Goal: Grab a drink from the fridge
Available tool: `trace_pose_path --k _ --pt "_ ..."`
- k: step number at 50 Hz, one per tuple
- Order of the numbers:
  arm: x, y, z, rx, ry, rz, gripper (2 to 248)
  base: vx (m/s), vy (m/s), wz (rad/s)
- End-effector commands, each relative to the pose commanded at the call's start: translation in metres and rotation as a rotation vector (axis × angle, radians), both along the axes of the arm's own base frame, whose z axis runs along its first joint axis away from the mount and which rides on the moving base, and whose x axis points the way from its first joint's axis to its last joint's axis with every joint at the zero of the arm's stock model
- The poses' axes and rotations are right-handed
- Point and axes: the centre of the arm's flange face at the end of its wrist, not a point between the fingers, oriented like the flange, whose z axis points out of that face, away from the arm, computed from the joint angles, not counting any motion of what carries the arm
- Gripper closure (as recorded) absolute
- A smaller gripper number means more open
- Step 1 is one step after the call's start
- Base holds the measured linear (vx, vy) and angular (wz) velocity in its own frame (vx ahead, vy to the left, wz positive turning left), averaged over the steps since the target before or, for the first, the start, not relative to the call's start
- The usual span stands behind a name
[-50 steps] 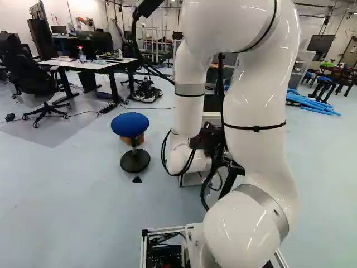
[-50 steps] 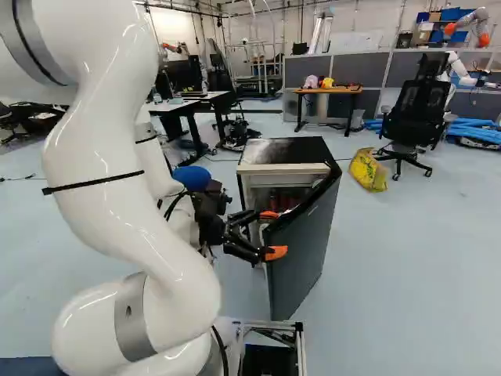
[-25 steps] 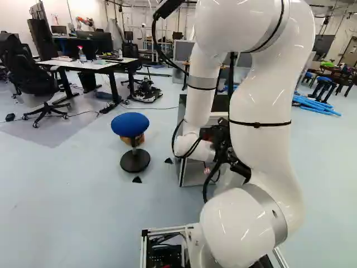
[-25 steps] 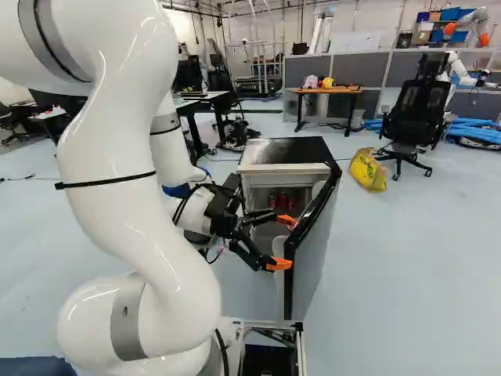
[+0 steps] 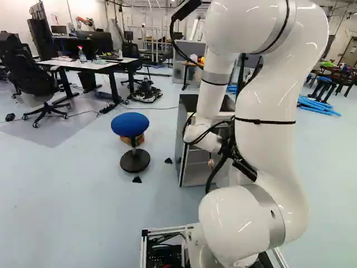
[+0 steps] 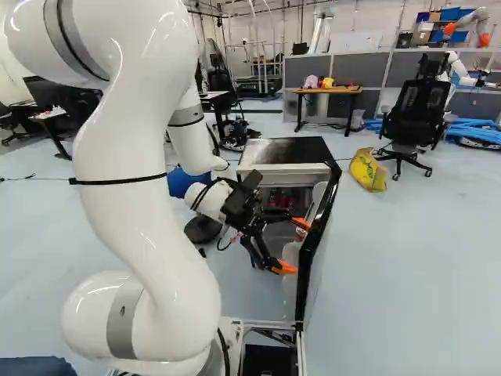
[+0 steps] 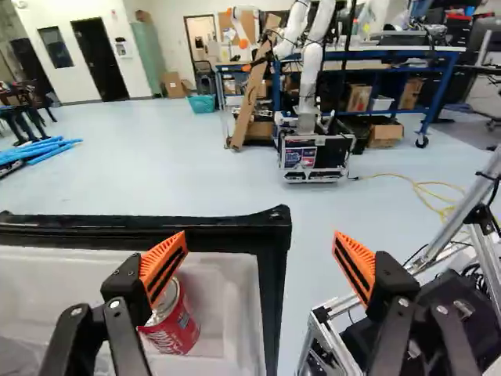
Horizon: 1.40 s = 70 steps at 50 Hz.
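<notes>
Open gripper stands at the open fridge door, red can in the door

The black gripper point(image 6: 294, 246) has its 2 fingers wide apart, and nothing is clamped between their orange pads point(image 7: 164, 266). A red can point(image 7: 176, 329) is in the pale inner side of the fridge door point(image 6: 308, 254), and 1 finger covers a part of it in the wrist view. The black edge of the door shows between the 2 fingers, farther ahead. The can is not gripped.

The fridge point(image 6: 286, 150) stands ahead of the white arm point(image 6: 133, 207), and its door is open on the right side, coming toward the near side. Inside, behind the gripper, there are small red things point(image 6: 282, 199), perhaps cans, but the view there is poor.

To the left of the fridge stands a blue stool point(image 5: 130, 124), and farther left and far is a white desk point(image 5: 92, 66). To the right of the fridge a yellow bag point(image 6: 368, 171) lies on the floor, near a black chair point(image 6: 415, 113). Behind them, at the far side, is a wooden table point(image 6: 329, 90). In the wrist view, another robot point(image 7: 311, 66) stands far ahead of the gripper, before a blue workbench point(image 7: 446, 82).
</notes>
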Motion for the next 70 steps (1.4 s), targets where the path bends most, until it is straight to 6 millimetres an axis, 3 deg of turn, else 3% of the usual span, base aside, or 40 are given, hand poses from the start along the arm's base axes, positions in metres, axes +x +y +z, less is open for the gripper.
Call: trace_pose_path --k 41,70 --pt "0.046 -0.109 0.012 0.017 -0.169 -0.318 3 0.000 0.000 0.000" --pt "0.063 -0.194 0.022 -0.021 -0.261 -0.469 3 0.000 0.000 0.000"
